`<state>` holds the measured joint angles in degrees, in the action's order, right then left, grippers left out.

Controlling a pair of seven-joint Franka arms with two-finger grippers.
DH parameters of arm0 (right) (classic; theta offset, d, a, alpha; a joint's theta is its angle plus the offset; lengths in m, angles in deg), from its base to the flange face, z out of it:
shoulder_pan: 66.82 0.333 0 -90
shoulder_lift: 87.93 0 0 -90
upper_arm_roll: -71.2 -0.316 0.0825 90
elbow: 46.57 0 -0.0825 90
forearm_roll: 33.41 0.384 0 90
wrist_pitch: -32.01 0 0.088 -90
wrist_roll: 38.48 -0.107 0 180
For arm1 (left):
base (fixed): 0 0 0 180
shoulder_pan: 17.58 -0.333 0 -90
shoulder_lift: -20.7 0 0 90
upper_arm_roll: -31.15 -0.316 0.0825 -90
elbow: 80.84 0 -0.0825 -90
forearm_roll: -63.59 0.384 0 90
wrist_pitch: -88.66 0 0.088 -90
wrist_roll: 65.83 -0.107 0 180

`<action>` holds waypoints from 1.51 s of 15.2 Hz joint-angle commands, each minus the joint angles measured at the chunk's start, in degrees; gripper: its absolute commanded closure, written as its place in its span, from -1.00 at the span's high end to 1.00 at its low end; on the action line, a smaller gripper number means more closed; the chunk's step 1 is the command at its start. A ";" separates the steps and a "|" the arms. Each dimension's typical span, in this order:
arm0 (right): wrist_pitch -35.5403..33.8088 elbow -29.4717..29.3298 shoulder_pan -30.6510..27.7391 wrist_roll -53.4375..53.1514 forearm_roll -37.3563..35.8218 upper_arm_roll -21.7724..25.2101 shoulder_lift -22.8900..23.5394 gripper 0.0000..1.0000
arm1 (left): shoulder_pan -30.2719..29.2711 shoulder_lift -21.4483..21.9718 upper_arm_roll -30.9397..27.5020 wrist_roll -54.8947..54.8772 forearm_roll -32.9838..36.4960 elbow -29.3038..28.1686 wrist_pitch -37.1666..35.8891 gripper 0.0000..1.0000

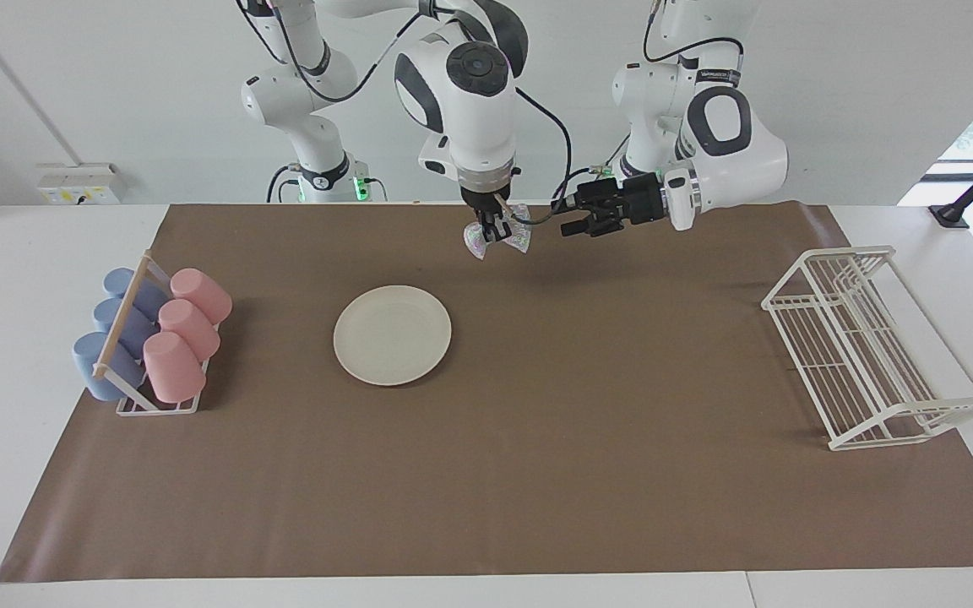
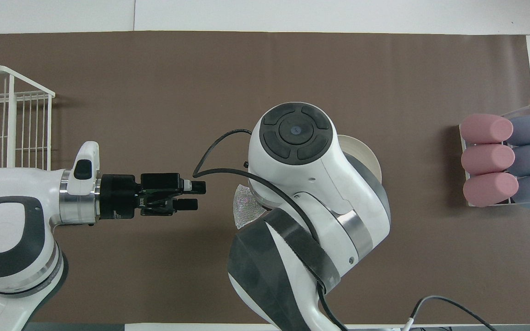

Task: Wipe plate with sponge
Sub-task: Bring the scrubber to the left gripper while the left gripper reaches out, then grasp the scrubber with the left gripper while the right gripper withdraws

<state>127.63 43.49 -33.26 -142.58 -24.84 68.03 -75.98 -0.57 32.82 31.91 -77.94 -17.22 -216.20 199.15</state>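
Nearest, plate (image 1: 392,334) lies unwiped; my right gripper (image 1: 495,226) pinches sponge (image 1: 499,237) aloft for wiping. Left gripper (image 1: 575,216) moves in toward it, fingers parted.

White-grey arms (image 1: 470,93), black cables

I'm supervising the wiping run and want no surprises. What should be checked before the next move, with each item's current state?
1. Sponge held in right claw: ok, raised above the brown mat.
2. Plate lying flat on the mat, nothing on it: ok.
3. Sponge touching the plate: not ok, not yet.
4. Left claw apart from the sponge: ok, beside it in the air.
5. Cup rack and wire rack away from the plate: ok.
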 commanded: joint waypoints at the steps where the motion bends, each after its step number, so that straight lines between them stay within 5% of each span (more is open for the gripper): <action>1: -1.13 -1.65 -0.16 -1.02 -1.45 -0.34 0.97 -1.00 | 4.25 -0.68 -0.84 -1.86 -3.37 -0.78 2.18 1.00; 7: -0.96 -1.65 -0.25 -1.02 -1.45 -0.34 0.97 -1.00 | 9.10 -1.39 -1.02 -2.56 -6.29 -0.96 7.81 0.81; 10: -0.96 -1.65 -0.25 -1.02 -1.45 -0.34 0.97 -1.00 | 9.45 -1.48 -1.02 -2.74 -6.29 -0.96 7.90 -0.29; 13: -0.96 -1.74 -0.34 -1.02 -1.45 -0.34 0.97 -1.00 | 9.01 -1.56 -1.11 -3.09 -6.20 -0.78 7.63 -1.00; 19: -0.78 -1.74 -0.69 -0.94 -1.36 -0.34 0.97 -0.91 | 9.01 -1.39 -1.20 -3.09 -6.20 -0.78 7.20 -1.00; 22: -0.52 -1.30 -0.69 -0.32 -1.45 -0.34 0.54 0.99 | 8.92 -1.30 -1.28 -2.83 -6.20 -0.78 7.02 -1.00; 23: -0.52 -1.47 -0.95 -0.06 -1.37 0.09 0.18 1.00 | 8.84 -1.30 -1.28 -2.74 -6.20 -0.78 7.02 -1.00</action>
<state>127.64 43.29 -33.40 -142.58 -24.84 68.08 -75.85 7.86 31.04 31.27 -79.76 -22.38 -216.27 206.05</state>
